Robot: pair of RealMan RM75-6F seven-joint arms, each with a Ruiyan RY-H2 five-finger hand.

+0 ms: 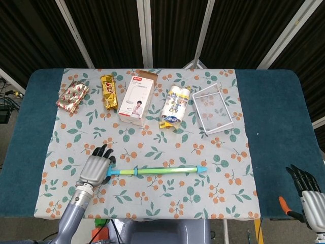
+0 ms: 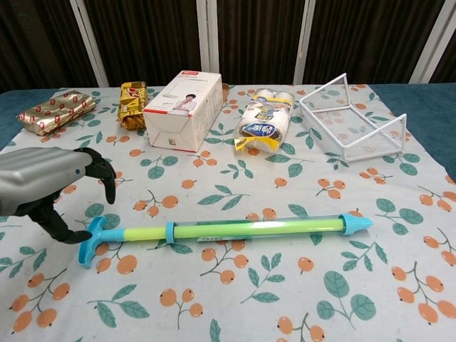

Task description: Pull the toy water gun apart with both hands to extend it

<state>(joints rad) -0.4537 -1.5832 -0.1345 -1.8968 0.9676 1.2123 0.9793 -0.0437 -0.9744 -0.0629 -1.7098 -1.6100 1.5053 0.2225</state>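
Observation:
The toy water gun (image 1: 155, 171) (image 2: 228, 231) lies flat on the floral cloth, a long green tube with a blue T-handle at its left end and a blue nozzle at its right end. My left hand (image 1: 96, 168) (image 2: 50, 189) hovers just left of and over the T-handle, fingers spread and curved, holding nothing. My right hand (image 1: 309, 192) is off the table's front right corner, fingers apart, far from the gun; the chest view does not show it.
Along the back stand two gold foil packs (image 1: 72, 95) (image 1: 108, 92), a white box (image 1: 137, 97), a wrapped roll pack (image 1: 175, 106) and a white wire basket (image 1: 212, 108). The thumb of my right hand has an orange tip.

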